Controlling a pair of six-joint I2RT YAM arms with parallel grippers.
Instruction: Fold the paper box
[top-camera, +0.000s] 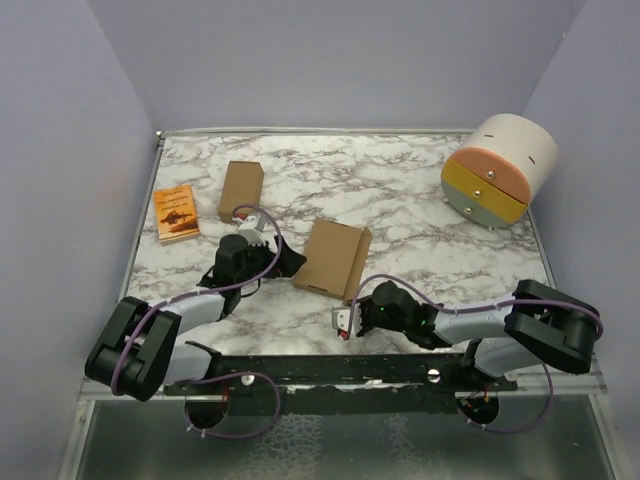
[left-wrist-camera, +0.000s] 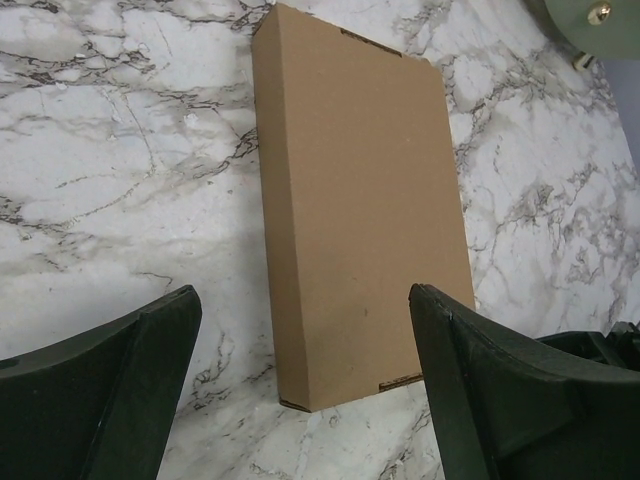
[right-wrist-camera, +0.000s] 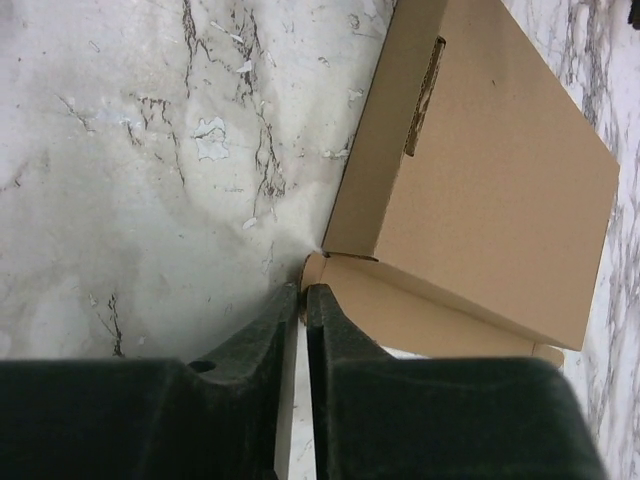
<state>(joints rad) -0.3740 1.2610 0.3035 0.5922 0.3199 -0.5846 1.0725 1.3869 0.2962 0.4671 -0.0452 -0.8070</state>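
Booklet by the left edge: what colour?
The booklet is orange with dark print; best seen in the top view.

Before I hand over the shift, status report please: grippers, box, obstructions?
Left gripper open, facing paper box. Right gripper nearly closed at its flap corner, grip unclear. Narrow box, booklet apart, left.

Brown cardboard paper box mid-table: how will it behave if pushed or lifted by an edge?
Brown cardboard paper box probably slides easily: thin card on the smooth marble-pattern table. Lifted by an edge it likely flexes; one loose flap sticks out. Low and wide, so unlikely to tip.
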